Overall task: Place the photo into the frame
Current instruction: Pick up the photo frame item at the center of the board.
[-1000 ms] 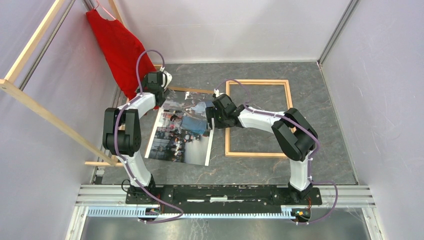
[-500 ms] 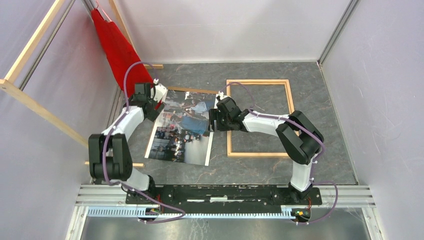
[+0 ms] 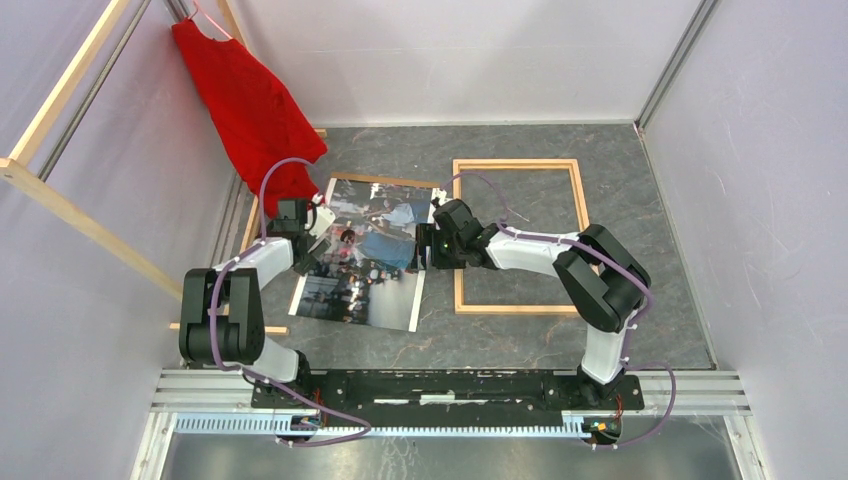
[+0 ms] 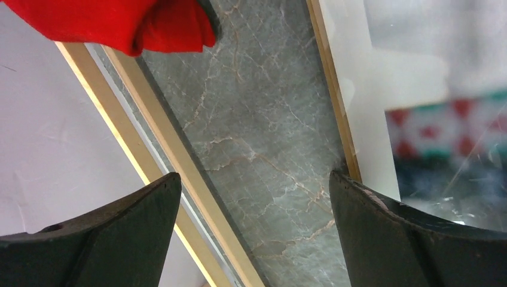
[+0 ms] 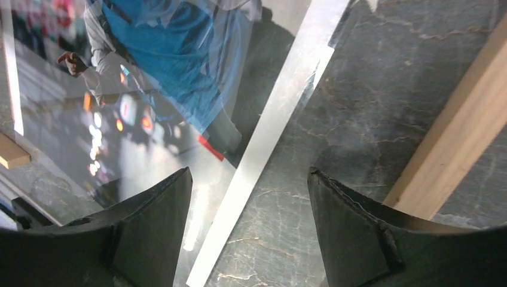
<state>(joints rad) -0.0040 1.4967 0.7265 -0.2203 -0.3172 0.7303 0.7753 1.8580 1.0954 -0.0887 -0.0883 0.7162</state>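
Glossy paper photo [image 3: 365, 262] lies flat on grey surface [image 3: 520, 340], just beside frame [image 3: 515, 164]. Thin, floppy, creases easily, so pinch at opp. edges. Left end effector [image 4: 254, 179] wide open, empty. Right end effector [image 5: 250, 176] open astride photo's edge, no grip yet.

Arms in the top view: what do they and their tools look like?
The left arm and right arm have white links and black joint housings, each trailing a purple cable. The left tool and right tool have dark, curved fingers.
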